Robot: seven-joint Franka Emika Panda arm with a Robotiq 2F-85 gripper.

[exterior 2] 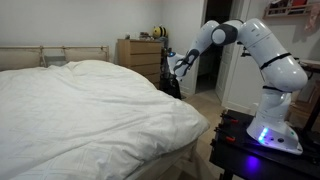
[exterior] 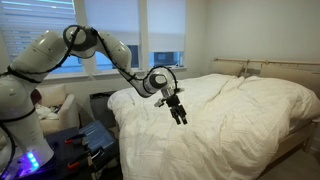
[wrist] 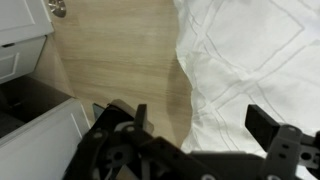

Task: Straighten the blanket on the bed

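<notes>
— How many of each thing do you count?
— One arm [exterior: 112, 50] carrying one tool [exterior: 181, 116]; one bed [exterior: 272, 68] with one wooden headboard [exterior 2: 50, 55]; one blanket [exterior: 235, 110] over it; one armchair [exterior: 55, 100] beside the robot; one dresser [exterior 2: 140, 55] past the bed's far side

— And the tool, how does it stand?
— Its two fingers [wrist: 262, 120] are spread wide with nothing caught between them; it grips nothing; it hangs over the blanket near the bed's side edge, tips pointing down; whether the tips touch the fabric I cannot tell

— Where does the blanket lie?
— Across the whole top of the bed, puffy and wrinkled; in the wrist view its edge hangs over the side and runs from the top of the picture to the bottom, creased in long folds; in an exterior view one corner droops over the bed's near corner, close to the robot's base [exterior 2: 272, 135]

— What room is there for moving?
— One strip of bare wood floor [wrist: 120, 60] runs between the blanket's hanging edge and white room doors; the broad top of the blanket lies open in both exterior views, with only the arm reaching over it
</notes>
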